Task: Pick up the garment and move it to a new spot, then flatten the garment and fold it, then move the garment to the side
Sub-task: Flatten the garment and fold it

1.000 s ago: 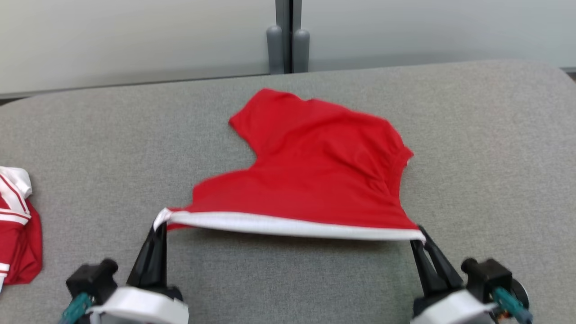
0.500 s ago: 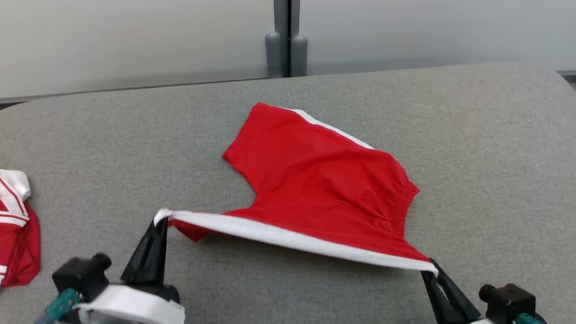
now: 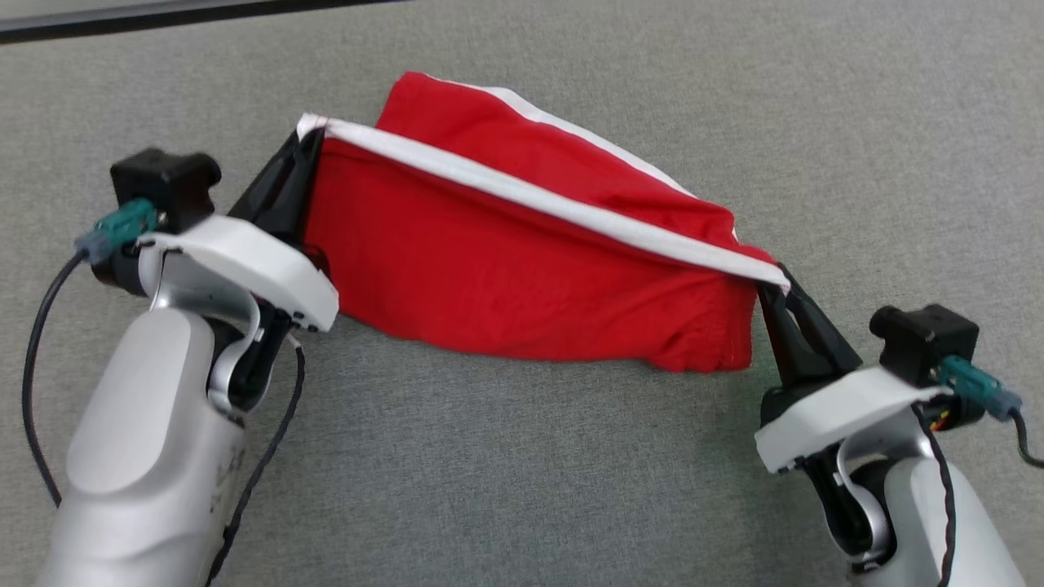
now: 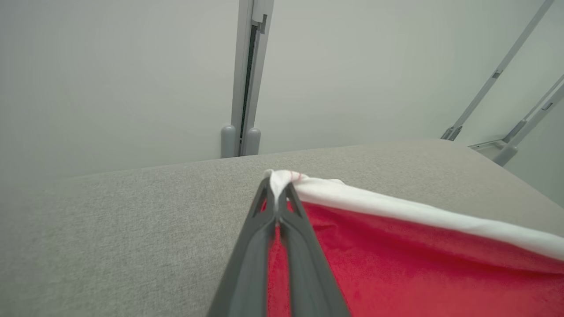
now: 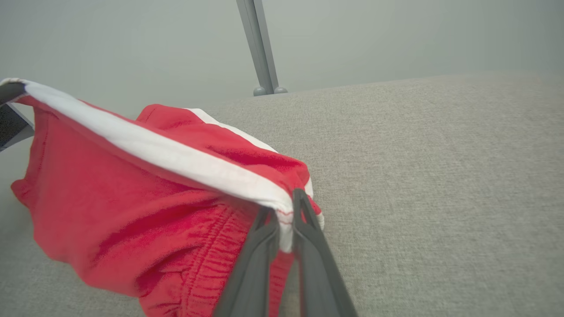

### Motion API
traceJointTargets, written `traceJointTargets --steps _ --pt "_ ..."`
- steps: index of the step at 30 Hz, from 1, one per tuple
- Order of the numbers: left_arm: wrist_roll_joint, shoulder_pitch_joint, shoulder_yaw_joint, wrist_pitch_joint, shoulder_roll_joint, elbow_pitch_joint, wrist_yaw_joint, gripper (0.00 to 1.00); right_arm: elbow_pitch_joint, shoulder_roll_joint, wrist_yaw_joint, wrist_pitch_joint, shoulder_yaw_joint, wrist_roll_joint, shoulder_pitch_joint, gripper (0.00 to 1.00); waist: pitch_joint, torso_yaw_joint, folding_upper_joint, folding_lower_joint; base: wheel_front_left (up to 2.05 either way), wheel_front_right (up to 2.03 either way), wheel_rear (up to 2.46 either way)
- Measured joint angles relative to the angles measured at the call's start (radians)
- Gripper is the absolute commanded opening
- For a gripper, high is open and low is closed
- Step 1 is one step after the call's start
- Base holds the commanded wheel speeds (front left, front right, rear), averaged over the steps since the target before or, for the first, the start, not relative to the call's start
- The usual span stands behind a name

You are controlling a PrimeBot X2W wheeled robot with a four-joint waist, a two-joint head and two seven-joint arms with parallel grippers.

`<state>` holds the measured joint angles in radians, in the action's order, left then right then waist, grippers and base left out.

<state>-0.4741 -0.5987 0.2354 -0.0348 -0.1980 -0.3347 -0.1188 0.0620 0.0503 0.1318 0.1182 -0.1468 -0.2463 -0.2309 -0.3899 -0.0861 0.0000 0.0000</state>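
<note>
1. Currently the red shorts (image 3: pixel 506 269) hang stretched between the two grippers, low over the grey fabric-covered table (image 3: pixel 522 473).
2. The left gripper (image 3: pixel 303 139) is clenched on one end of the shorts' white side stripe (image 3: pixel 530 200).
3. The right gripper (image 3: pixel 775 281) is pinched tight on the stripe's other end, beside the elastic waistband (image 5: pixel 207 255).
4. The shorts' lower folds sag to the table; whether they touch it is unclear.

a table (image 3: pixel 522 473) covered in grey cloth is seen. a red garment (image 3: pixel 506 277) is partly laid on it.
</note>
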Motion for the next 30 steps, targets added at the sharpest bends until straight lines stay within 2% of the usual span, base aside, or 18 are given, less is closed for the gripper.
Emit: traceJointTargets --steps 6,12,13,14,15,16,18,25,28,30 --pt "-0.001 -0.204 0.080 0.024 0.009 -0.219 -0.008 0.00 0.093 0.000 0.000 -0.008 -0.008 -0.025 -0.129 0.00 -0.062 -0.038 0.0000 0.0000 0.00 0.00 0.00" --pt "-0.035 -0.332 0.160 0.059 0.023 -0.383 -0.011 0.00 0.158 0.000 0.000 -0.036 -0.029 -0.071 -0.188 0.00 -0.084 -0.079 0.0000 0.0000 0.00 0.00 0.00" --pt "-0.049 -0.347 0.174 0.058 0.023 -0.410 -0.011 0.00 0.165 0.000 0.000 -0.048 -0.033 -0.072 -0.192 0.27 -0.086 -0.084 0.0000 0.0000 0.00 0.00 0.00" --pt "-0.062 -0.358 0.186 0.064 0.024 -0.430 -0.011 0.00 0.174 0.000 0.000 -0.057 -0.038 -0.070 -0.199 0.44 -0.088 -0.089 0.0000 0.0001 0.00 0.00 0.00" --pt "-0.084 -0.368 0.195 0.071 0.026 -0.450 -0.011 0.00 0.180 0.000 0.000 -0.066 -0.038 -0.082 -0.203 0.53 -0.089 -0.093 0.0000 0.0000 0.00 0.00 0.00" --pt "-0.092 -0.378 0.210 0.082 0.026 -0.467 -0.011 0.23 0.185 -0.001 0.000 -0.084 -0.036 -0.088 -0.204 1.00 -0.091 -0.095 0.0000 0.0000 0.00 0.00 0.00" --pt "-0.112 -0.397 0.223 0.104 0.028 -0.505 -0.011 1.00 0.193 0.001 0.000 -0.106 -0.040 -0.083 -0.200 1.00 -0.093 -0.097 0.0000 0.0000 0.00 0.00 0.00" --pt "-0.115 -0.394 0.237 0.274 0.013 -0.564 -0.007 1.00 0.141 0.001 0.000 -0.252 -0.044 0.016 -0.138 1.00 -0.079 -0.090 0.0000 0.0000 0.00 0.00 0.00" --pt "-0.113 -0.366 0.216 0.291 0.012 -0.546 0.015 1.00 0.111 0.004 0.000 -0.286 -0.032 0.045 -0.116 1.00 -0.068 -0.081 0.0000 0.0000 0.00 0.00 0.00" --pt "-0.102 -0.322 0.179 0.295 0.002 -0.486 0.040 1.00 0.073 0.008 0.000 -0.315 -0.007 0.064 -0.098 1.00 -0.057 -0.069 0.0000 0.0000 0.00 0.00 0.00"
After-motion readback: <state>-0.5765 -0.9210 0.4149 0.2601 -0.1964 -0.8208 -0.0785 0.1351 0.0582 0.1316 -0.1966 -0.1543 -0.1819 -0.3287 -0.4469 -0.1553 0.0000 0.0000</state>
